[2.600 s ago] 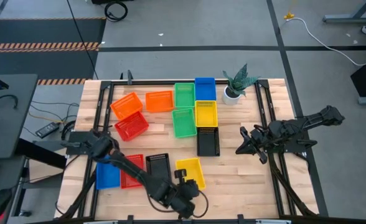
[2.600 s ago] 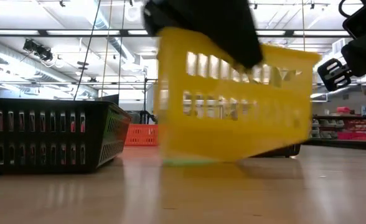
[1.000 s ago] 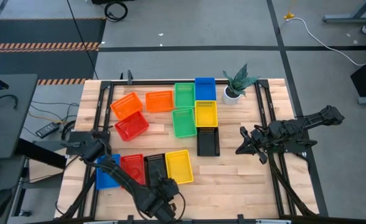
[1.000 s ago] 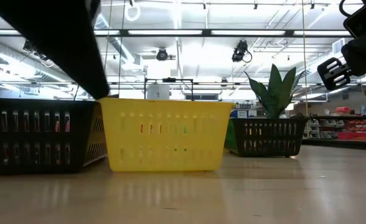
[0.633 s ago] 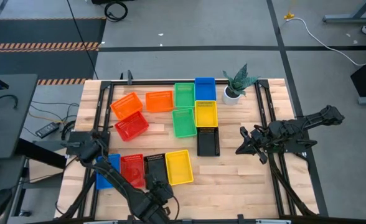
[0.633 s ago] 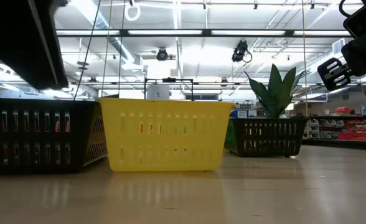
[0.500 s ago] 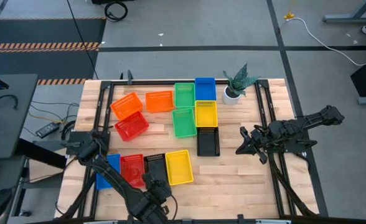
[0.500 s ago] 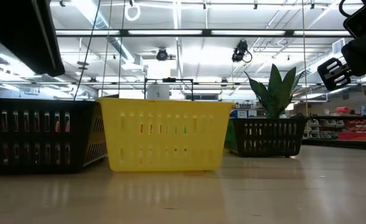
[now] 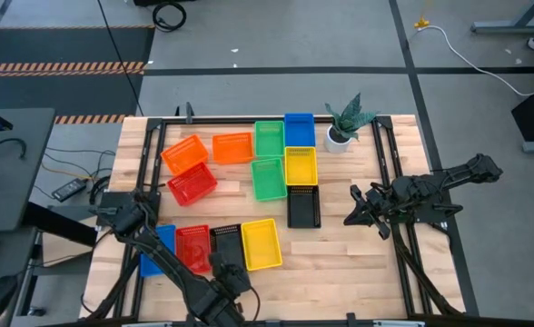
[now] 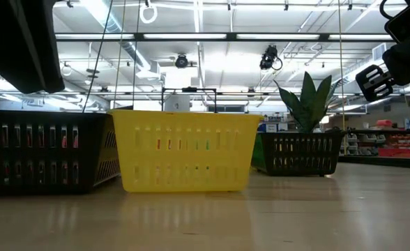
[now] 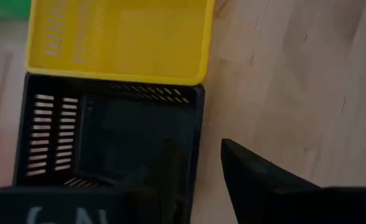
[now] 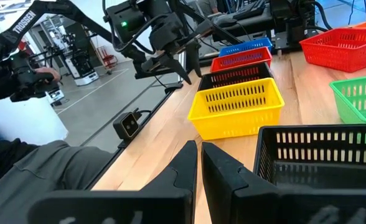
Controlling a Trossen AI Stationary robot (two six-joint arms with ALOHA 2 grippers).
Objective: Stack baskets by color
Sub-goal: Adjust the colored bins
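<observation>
From above you have the left gripper [image 9: 223, 277] low at the near edge of the table [image 9: 340, 263], just in front of a near row that runs blue basket [image 9: 158, 250], red basket [image 9: 192, 247], near black basket [image 9: 225, 241] and near yellow basket [image 9: 261, 242], while farther back sit two orange baskets [image 9: 209, 150], a second red one [image 9: 192, 184], two green ones [image 9: 268, 159], a blue one [image 9: 299, 128], the far yellow basket [image 9: 301, 166] and the far black basket [image 9: 303, 207] beside the potted plant [image 9: 346, 121]; the right gripper [image 9: 356, 211] waits at the right side, clear of everything. From table height you see the near yellow basket [image 10: 185, 150] standing flat and free on the wood, the near black one [image 10: 48, 151] beside it, and a dark part of an arm up in the corner, touching neither. Your left wrist camera looks past its fingers [image 11: 258, 174], which stand apart with nothing between them, hovering over the rim of the near black basket [image 11: 108, 134] with the yellow one [image 11: 117, 37] butted against its far wall. Your right wrist camera shows that gripper's fingers [image 12: 192, 163] nearly together and holding nothing, and the left gripper [image 12: 170, 59] poised above the near row. Nothing reads clearly as stacked, so you are likely between picks, early in the job. Next, I judge, you need to bring the left fingers astride one wall of the near black basket, close, lift clear of its neighbours and carry it to the far black basket
</observation>
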